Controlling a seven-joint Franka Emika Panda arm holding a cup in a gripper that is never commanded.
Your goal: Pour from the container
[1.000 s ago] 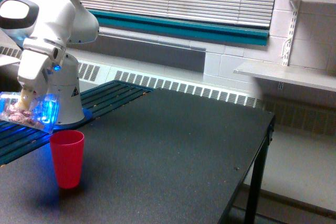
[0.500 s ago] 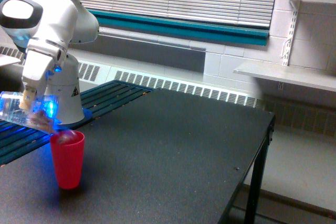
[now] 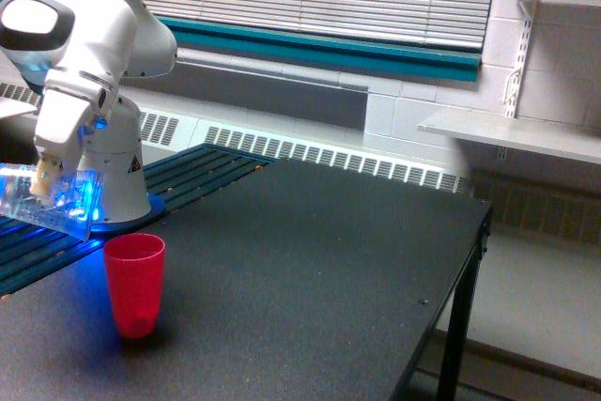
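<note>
The container (image 3: pixel 52 202), a clear plastic vessel, hangs tipped almost onto its side at the exterior view's left, mouth pointing right and slightly down. It glows blue from a light on the arm, and I can make out no bits inside it. My gripper (image 3: pixel 42 180) is shut on its upper side, below the white arm (image 3: pixel 80 53). A red cup (image 3: pixel 134 285) stands on the black table (image 3: pixel 310 260) just right of and below the container's mouth, apart from it.
The robot's white base (image 3: pixel 120 180) stands right behind the container on a dark slatted platform (image 3: pixel 202 171). The table's right edge (image 3: pixel 479 223) drops off to the floor. A radiator and a blinded window line the back wall.
The pinkish bits left the container and fell into the red cup. The container now looks empty. The red cup has shifted a little to the right and toward the camera.
</note>
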